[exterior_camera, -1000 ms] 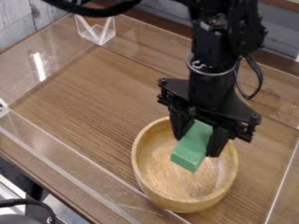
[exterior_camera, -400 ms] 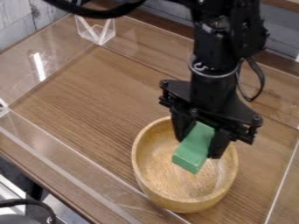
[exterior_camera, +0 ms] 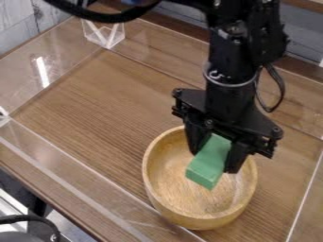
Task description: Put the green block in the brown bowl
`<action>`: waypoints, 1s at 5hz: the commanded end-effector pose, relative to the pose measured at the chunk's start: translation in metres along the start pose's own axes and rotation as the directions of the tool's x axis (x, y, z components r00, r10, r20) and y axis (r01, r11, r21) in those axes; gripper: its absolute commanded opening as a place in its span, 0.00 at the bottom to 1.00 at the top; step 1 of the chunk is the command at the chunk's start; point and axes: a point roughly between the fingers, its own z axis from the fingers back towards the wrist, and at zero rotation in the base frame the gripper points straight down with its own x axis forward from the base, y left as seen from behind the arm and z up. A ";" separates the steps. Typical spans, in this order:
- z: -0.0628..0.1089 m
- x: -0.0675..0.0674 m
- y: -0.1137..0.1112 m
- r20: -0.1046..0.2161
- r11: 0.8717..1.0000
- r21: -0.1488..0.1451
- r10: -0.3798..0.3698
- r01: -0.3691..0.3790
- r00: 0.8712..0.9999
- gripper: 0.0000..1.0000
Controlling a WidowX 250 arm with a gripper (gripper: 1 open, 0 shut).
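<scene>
Green block gripped above the brown bowl

In the camera view we see the black gripper, all hard angular plates, clamped on the green block, a matte, bright, flat-sided oblong. The block is tilted over the brown bowl, round and smooth with a thick pale rim, at the near right of the wooden table. At the far left we spot a clear, angular, glossy object.

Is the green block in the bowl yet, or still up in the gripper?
Still in the gripper: the green block overlaps the brown bowl's inside in this view, its upper end between the gripper's fingers.
</scene>
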 end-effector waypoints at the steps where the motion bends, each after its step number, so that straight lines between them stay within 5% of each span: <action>1: 0.004 0.003 -0.002 0.021 1.000 -0.009 -0.003 0.003 1.000 0.00; 4: -0.002 0.000 0.003 0.016 1.000 -0.011 -0.009 0.009 1.000 0.00; 5: -0.003 0.000 0.004 0.015 1.000 -0.013 -0.010 0.011 1.000 1.00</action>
